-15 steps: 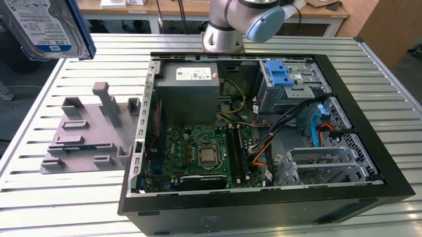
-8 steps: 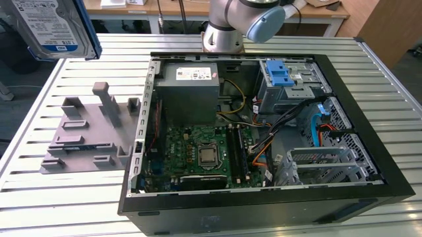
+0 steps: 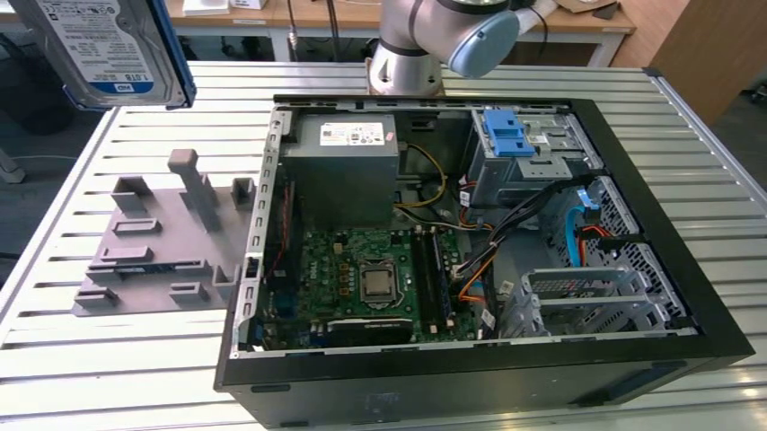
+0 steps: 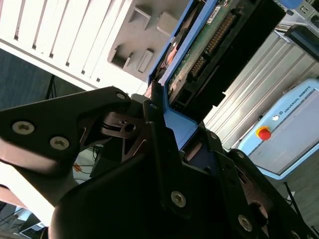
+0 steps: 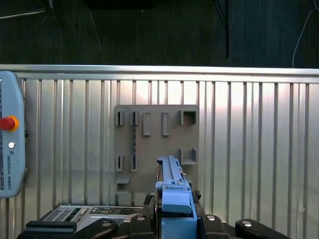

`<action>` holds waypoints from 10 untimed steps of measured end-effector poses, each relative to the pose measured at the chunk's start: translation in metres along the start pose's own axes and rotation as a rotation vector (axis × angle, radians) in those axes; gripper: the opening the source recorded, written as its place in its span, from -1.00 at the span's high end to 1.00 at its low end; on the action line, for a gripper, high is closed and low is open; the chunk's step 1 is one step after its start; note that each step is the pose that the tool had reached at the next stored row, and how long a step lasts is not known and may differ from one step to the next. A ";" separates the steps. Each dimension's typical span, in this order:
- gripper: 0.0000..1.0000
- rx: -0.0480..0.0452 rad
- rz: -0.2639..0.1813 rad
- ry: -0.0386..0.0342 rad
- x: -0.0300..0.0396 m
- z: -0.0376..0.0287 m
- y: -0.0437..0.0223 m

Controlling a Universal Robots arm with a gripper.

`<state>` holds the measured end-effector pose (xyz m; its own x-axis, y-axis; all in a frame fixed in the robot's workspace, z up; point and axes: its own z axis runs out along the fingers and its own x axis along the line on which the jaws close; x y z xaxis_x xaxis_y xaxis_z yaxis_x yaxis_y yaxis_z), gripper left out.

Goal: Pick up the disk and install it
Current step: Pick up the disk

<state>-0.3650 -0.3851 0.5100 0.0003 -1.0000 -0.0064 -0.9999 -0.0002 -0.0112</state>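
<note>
While the gripper (image 4: 172, 122) has its jaws closed on the disk (image 3: 102, 49), raised above the grey fixture (image 3: 144, 242) at the exterior view's left of the computer case (image 3: 480, 368), I judge a firm, level carry is best.

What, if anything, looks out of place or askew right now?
Nothing stands out. The gripper is shut on the disk by its blue rails, holding it clear of the table at the exterior view's left. The grey fixture sits flat, the computer case lies open, and its cables look loose but intact.
</note>
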 end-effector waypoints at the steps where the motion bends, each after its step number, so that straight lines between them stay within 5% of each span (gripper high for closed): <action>1: 0.27 0.0000 0.000 0.0000 0.0000 0.0000 -0.0014; 10: 0.27 0.0001 0.000 0.0000 0.0002 0.0002 -0.0131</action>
<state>-0.3519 -0.3853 0.5100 0.0003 -1.0000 -0.0064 -0.9999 -0.0002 -0.0113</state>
